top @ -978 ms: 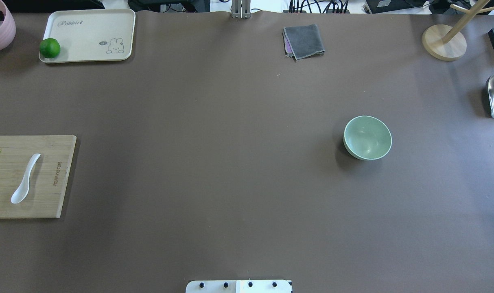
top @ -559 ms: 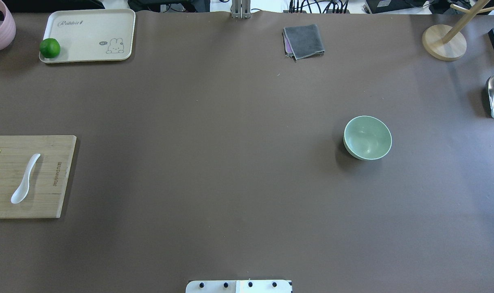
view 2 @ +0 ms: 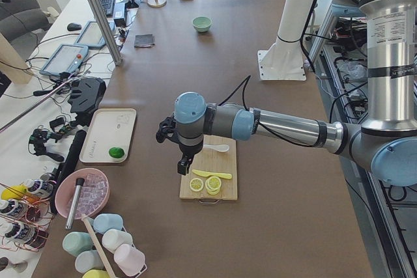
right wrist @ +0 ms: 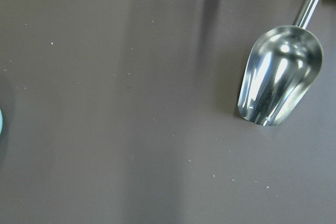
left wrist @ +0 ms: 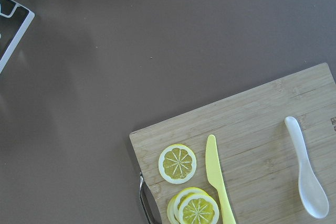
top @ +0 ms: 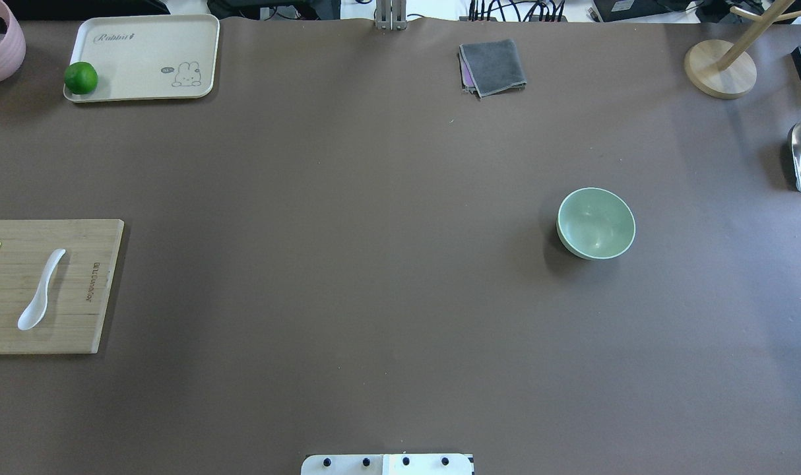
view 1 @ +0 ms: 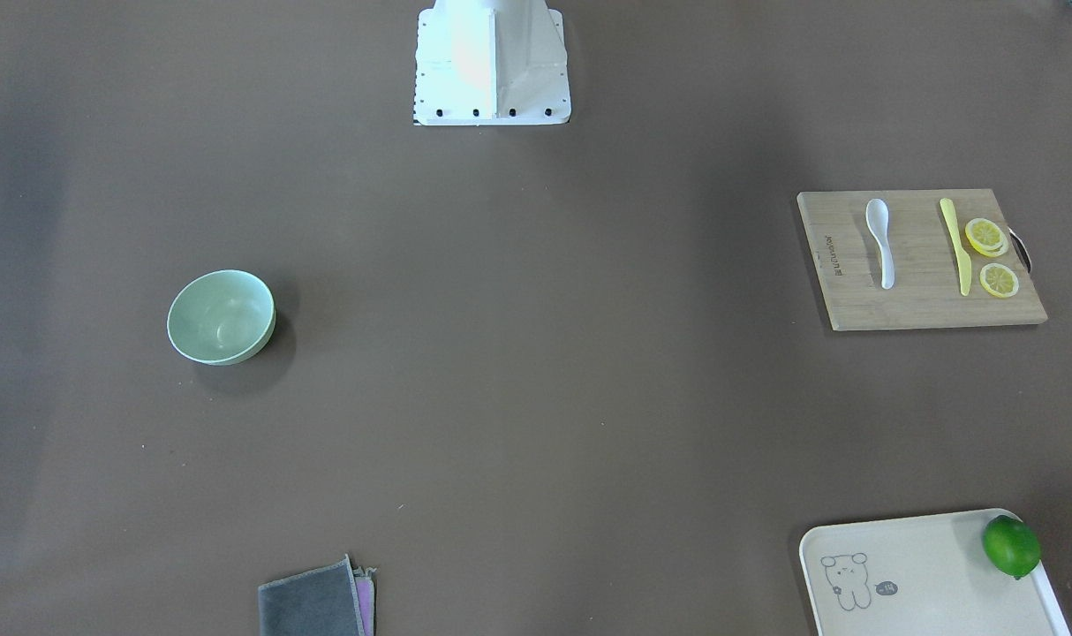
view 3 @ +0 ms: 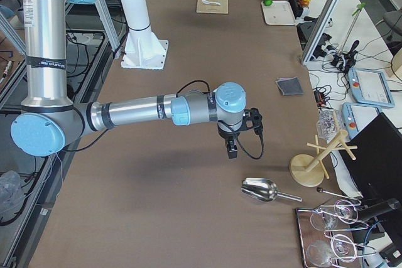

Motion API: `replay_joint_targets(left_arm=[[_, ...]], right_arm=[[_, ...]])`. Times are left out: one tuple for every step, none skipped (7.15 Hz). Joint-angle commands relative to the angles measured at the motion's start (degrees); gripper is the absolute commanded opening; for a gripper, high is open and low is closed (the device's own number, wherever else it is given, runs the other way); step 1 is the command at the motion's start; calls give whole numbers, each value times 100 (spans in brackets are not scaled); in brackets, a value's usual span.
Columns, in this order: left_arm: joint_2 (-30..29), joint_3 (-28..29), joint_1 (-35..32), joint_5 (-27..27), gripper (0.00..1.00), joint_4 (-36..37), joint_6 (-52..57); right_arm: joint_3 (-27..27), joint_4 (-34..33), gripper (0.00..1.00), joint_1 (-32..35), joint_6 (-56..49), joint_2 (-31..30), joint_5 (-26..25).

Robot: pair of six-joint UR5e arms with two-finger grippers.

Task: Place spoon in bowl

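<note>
The tray [top: 143, 66] bears the word "Rabbit" in script near one corner; a tiny speech bubble [top: 167, 70] on it is too small to read. The board [top: 77, 323] has a brand line along one edge, illegible

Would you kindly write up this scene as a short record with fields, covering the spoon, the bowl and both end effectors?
spoon: lies flat on the cutting board, beside the knife
bowl: upright, empty, on the table's right half
left end effector: raised near the cutting board; open or shut cannot be told
right end effector: raised near the metal scoop; open or shut cannot be told
task: spoon not yet picked up
</note>
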Motion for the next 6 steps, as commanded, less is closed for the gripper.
replay_joint_targets(left_arm=[[-27, -99, 10, -7, 98, -59, -665], [-54, -108, 62, -7, 98, -477, -1402], [-45, -108, 271, -7, 98, -829, -2070], [-54, -91, 769, 19, 98, -1277, -2817], [-63, -73, 1262, 63, 99, -1925, -3799], [-89, -56, 1719, 159, 98, -2245, -4461]], right_arm=[[275, 12, 100, -404, 1023, 8, 301], [416, 178, 100, -755, 1622, 43, 285], [383, 754, 100, -1194, 2445, 43, 197], [382, 1334, 100, -1668, 3306, 35, -73], [382, 1818, 100, -2117, 4089, 35, -180], [365, 2241, 100, -2635, 4689, 52, -608]])
